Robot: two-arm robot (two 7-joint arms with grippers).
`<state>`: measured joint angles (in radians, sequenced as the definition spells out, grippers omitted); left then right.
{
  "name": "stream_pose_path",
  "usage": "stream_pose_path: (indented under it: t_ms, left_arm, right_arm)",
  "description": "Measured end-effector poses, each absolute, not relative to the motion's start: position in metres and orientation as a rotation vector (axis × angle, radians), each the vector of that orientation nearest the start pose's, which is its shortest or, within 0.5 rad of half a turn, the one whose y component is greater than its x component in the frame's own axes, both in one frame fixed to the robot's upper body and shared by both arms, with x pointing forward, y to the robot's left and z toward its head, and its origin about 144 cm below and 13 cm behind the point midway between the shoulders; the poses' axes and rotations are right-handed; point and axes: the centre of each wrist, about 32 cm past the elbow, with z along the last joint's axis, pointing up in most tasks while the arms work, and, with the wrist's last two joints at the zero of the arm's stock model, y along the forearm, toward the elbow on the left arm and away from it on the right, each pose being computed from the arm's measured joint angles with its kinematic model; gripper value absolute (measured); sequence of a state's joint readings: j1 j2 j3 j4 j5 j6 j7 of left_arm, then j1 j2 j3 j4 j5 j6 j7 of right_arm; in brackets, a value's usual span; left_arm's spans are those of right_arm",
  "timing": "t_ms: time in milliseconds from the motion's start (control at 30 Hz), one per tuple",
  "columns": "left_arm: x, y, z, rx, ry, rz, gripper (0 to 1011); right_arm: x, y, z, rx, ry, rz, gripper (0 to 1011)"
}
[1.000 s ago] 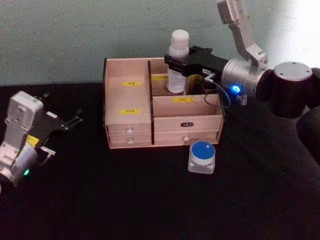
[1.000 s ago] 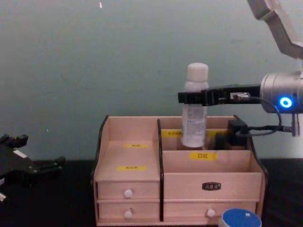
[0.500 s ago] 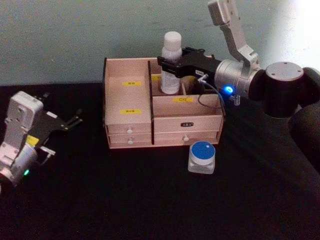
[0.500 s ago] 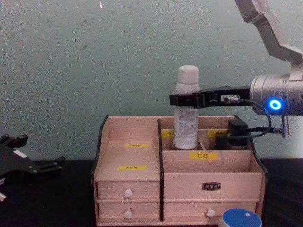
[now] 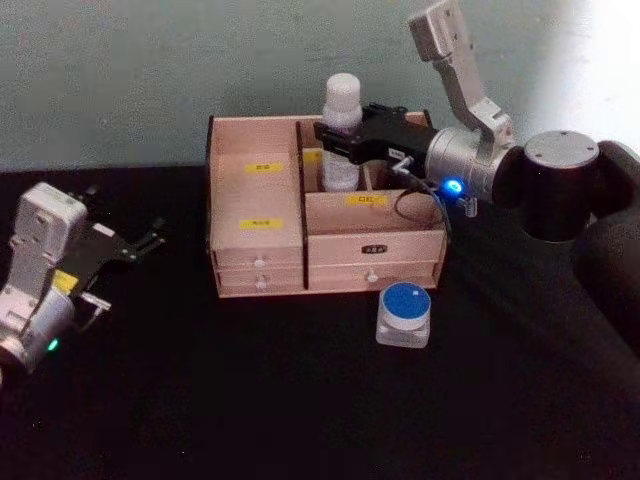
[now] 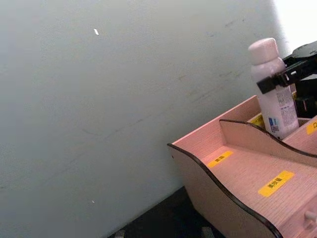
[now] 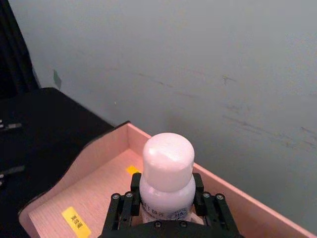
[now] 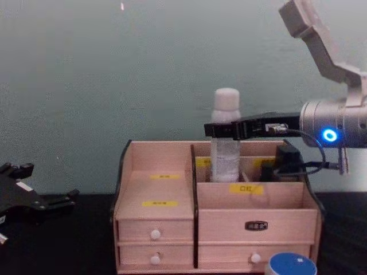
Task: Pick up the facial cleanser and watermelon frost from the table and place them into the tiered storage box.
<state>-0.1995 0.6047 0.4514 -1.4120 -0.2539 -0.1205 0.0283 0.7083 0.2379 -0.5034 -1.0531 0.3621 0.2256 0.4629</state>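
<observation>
The right gripper (image 8: pixel 225 130) is closed on the neck of the bottle (image 8: pixel 226 103), just under the white cap; we take this bottle for the cleanser. It stands upright in the rear compartment of the box (image 5: pixel 370 268), at 12 o'clock of its right half and close to the middle divider at its 9 o'clock.

The main risk, we judge, is a too early release; if the jaws open while the base is not on the floor, the bottle drops and may tip, because it is tall and rises well above the rim. A second risk is in the retreat; a finger that drags on the cap could pull the bottle over, or the bottle could catch the divider.

The jar (image 5: pixel 404 313) with the blue lid, probably the frost, sits on the table (image 5: pixel 250 400) at 5 o'clock of the box, just beside its front; a low pass of the arm may knock it.

The left gripper (image 5: pixel 150 235) rests at 9 o'clock, open and empty.

The front wall hides the base of the bottle, so we cannot tell if it touches the floor; the labels are too small to read.
</observation>
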Motion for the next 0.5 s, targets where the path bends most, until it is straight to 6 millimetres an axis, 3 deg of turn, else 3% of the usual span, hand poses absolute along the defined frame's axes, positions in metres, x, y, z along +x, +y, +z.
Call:
stream_pose_path:
  t_ms: [500]
  left_arm:
    - [0.489,0.31,1.14,0.304,-0.285,1.248,1001]
  right_arm:
    - [0.625,-0.202,1.228,-0.233,0.069,-0.83,593]
